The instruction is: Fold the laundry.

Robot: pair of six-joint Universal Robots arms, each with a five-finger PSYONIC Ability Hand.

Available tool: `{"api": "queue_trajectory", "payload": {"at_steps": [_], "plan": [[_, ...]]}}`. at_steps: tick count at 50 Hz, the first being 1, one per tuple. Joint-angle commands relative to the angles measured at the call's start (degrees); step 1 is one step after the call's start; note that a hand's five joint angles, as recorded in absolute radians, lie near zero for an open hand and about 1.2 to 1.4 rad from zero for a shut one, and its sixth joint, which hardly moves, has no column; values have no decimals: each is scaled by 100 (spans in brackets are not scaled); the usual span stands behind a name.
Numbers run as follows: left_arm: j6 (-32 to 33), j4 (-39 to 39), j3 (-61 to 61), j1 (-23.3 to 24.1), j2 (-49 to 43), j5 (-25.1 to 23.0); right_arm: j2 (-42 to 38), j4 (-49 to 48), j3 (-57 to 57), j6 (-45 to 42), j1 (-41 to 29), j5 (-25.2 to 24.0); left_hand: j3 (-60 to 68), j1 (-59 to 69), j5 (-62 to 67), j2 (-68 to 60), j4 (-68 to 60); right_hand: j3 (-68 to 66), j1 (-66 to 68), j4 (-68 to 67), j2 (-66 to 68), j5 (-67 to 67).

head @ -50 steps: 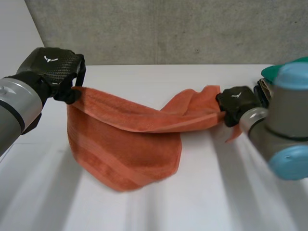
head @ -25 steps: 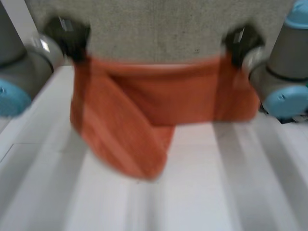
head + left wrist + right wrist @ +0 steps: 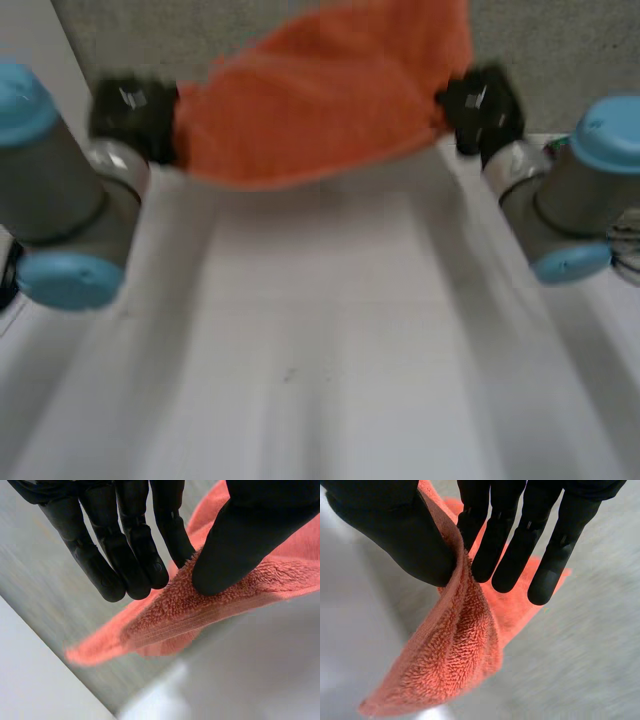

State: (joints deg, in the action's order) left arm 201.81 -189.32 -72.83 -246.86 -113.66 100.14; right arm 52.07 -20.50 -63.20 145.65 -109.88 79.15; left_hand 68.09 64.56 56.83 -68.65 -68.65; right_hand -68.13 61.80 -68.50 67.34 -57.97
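An orange towel point(image 3: 330, 100) is stretched in the air between both hands, well above the white table point(image 3: 320, 340), billowing upward in front of the grey wall. My left hand point(image 3: 135, 118) pinches its left end. In the left wrist view the thumb point(image 3: 240, 540) presses the towel point(image 3: 200, 615) against the straight fingers point(image 3: 135, 555). My right hand point(image 3: 478, 105) holds the right end. In the right wrist view the towel point(image 3: 455, 655) hangs from a pinch between thumb point(image 3: 395, 530) and fingers point(image 3: 515, 545).
The grey concrete wall point(image 3: 560, 50) rises behind the table's far edge. Both forearms, the left arm point(image 3: 50, 200) and the right arm point(image 3: 570, 200), stand at the table's sides. A dark object point(image 3: 630, 235) lies at the far right edge.
Both hands have lifted the towel off the table and swung it up and away; its hanging body has flipped upward, and the right hand now sits higher and both hands farther back.
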Motion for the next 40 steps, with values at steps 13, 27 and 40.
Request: {"api": "queue_trajectory", "payload": {"at_steps": [13, 27, 40], "plan": [[-133, 1565, -38, -115, -500, -573, -286, 1927, -517, -407, 133, 215, -4423, -4070, -4297, 4479, 4479, -1187, 1820, -1150, 1266, -1203], [842, 1275, -1119, -1364, -489, -2657, -145, 1927, -940, -46, 309, 171, -2410, -2056, -2284, 2465, 2466, -1187, 1820, -1150, 1266, -1203], [1423, 1249, -812, -1382, -1105, -2429, -171, 1944, -984, -63, 335, 171, -3095, -2741, -2968, 3150, 3150, -1187, 1820, -1150, 1266, -1203]]}}
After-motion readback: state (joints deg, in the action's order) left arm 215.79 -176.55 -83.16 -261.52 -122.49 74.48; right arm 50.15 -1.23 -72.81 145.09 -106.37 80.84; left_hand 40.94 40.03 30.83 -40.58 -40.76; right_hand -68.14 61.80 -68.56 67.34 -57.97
